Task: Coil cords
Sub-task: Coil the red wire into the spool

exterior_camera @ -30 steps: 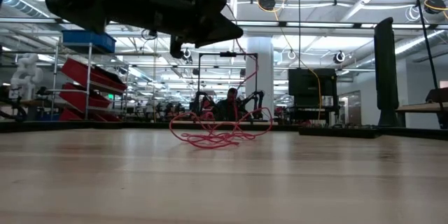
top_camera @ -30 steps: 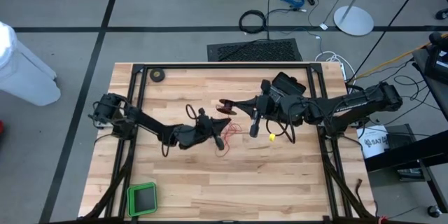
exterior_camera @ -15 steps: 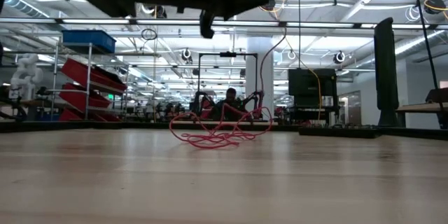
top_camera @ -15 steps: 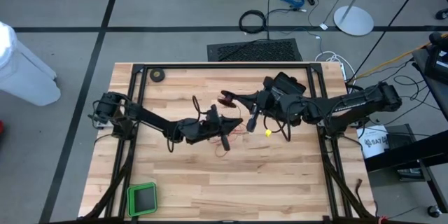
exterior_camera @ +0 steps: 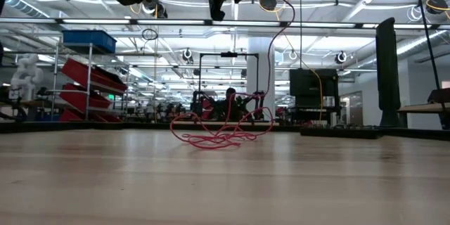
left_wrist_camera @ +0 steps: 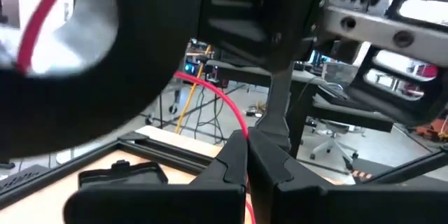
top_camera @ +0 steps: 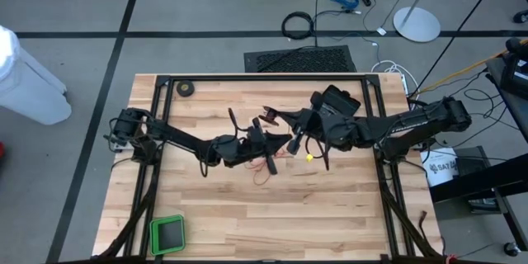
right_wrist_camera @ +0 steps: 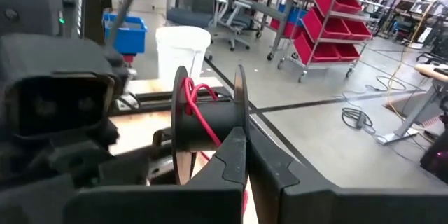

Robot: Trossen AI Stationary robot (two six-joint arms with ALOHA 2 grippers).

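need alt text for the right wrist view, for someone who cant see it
The right end effector, shut, holds a small black reel with thin red wire wound on it. The left arm's dark housing looms close beside it, with a white bin and red shelving beyond.

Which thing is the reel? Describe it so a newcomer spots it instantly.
Start at the wooden table, then go to its middle, where both arms meet. The reel sits in the right end effector, above the loose red wire. It is a small black spool wound with red wire, unlike the flat tape roll.

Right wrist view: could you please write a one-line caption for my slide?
Right gripper shut on the black reel, a few turns of red wire wound on it, held above the table.
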